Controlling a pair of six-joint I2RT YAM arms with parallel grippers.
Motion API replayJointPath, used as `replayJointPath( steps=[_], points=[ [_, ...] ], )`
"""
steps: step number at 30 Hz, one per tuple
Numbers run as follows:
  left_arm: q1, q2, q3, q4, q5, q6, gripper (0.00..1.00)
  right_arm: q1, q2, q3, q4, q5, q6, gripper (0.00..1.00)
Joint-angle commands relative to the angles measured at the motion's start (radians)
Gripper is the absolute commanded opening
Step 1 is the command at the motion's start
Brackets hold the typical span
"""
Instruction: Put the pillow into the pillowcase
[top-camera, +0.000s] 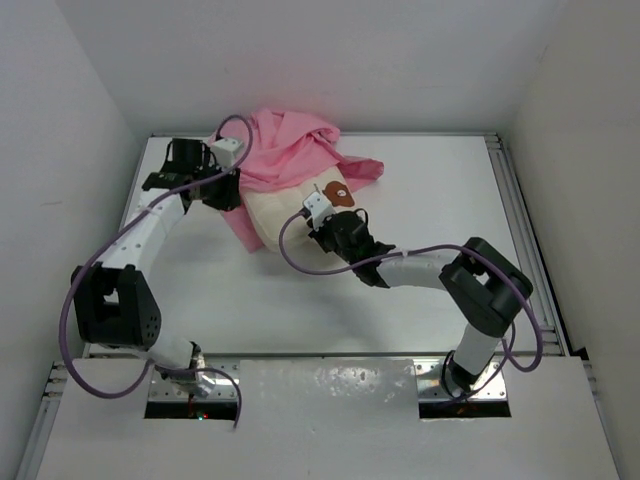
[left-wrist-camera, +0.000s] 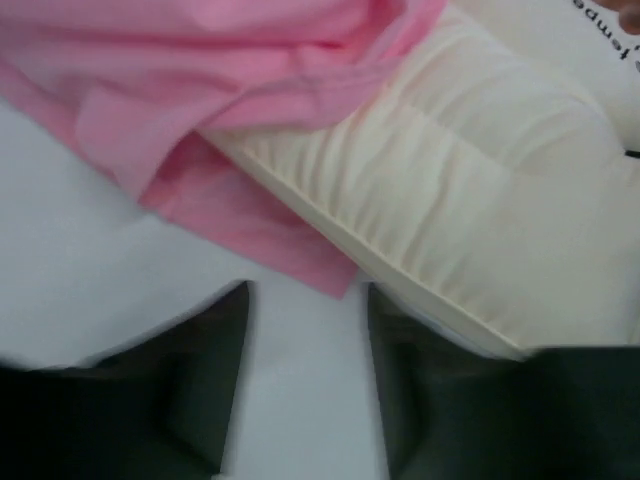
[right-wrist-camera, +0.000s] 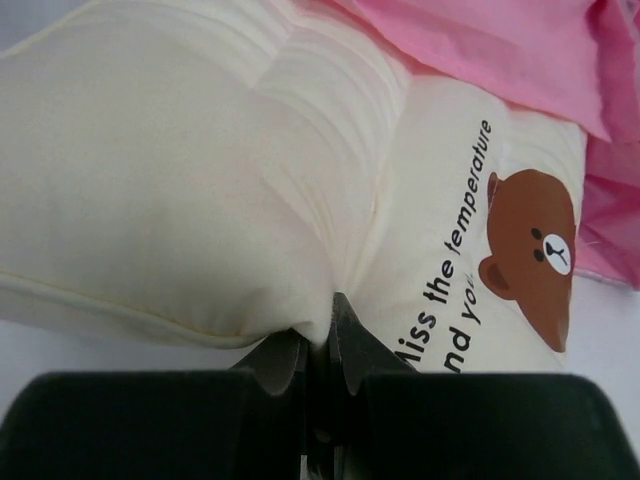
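The cream pillow (top-camera: 285, 212) lies mid-table, its far end under the pink pillowcase (top-camera: 290, 150). Its brown bear patch (right-wrist-camera: 535, 250) and printed text show in the right wrist view. My right gripper (right-wrist-camera: 322, 322) is shut on a pinch of the pillow's (right-wrist-camera: 180, 190) near edge. My left gripper (left-wrist-camera: 306, 300) is open and empty over bare table, just short of the lower pink flap of the pillowcase (left-wrist-camera: 250, 215) and the pillow's left side (left-wrist-camera: 450, 220). In the top view the left gripper (top-camera: 225, 190) sits at the pillow's left corner and the right gripper (top-camera: 335, 228) at its near right.
White walls enclose the table (top-camera: 420, 230) on three sides. A metal rail (top-camera: 515, 200) runs along the right edge. Purple cables loop from both arms. Bare table lies right of and in front of the pillow.
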Motion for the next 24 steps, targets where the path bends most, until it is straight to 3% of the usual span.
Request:
replayJointPath(
  steps=[1, 3, 5, 7, 8, 12, 14, 18, 24],
  points=[
    [-0.035, -0.111, -0.117, -0.038, 0.0, 0.095, 0.21, -0.026, 0.015, 0.07, 0.08, -0.015, 0.113, 0.0],
    [-0.079, -0.16, -0.197, -0.008, -0.119, 0.172, 0.06, -0.032, 0.021, 0.081, 0.074, -0.031, 0.141, 0.0],
    [-0.106, -0.182, -0.321, 0.052, -0.22, 0.315, 0.05, -0.04, 0.032, 0.095, 0.059, -0.046, 0.153, 0.0],
    [-0.132, -0.199, -0.406, 0.1, -0.27, 0.445, 0.3, -0.04, 0.041, 0.1, 0.048, -0.063, 0.158, 0.0],
    [-0.133, -0.208, -0.444, 0.116, -0.267, 0.495, 0.52, -0.04, 0.042, 0.1, 0.048, -0.071, 0.165, 0.0],
    [-0.052, -0.254, -0.513, 0.204, -0.18, 0.669, 0.76, -0.04, 0.048, 0.087, 0.081, -0.078, 0.196, 0.0],
    [-0.006, -0.248, -0.537, 0.286, -0.105, 0.665, 0.81, -0.042, 0.056, 0.074, 0.101, -0.08, 0.228, 0.0],
    [0.003, -0.144, -0.549, 0.452, -0.062, 0.423, 0.84, -0.048, 0.058, 0.046, 0.158, -0.091, 0.273, 0.0],
    [-0.055, -0.009, -0.523, 0.511, -0.046, 0.312, 0.9, -0.066, 0.032, 0.014, 0.177, -0.121, 0.314, 0.0]
  ],
)
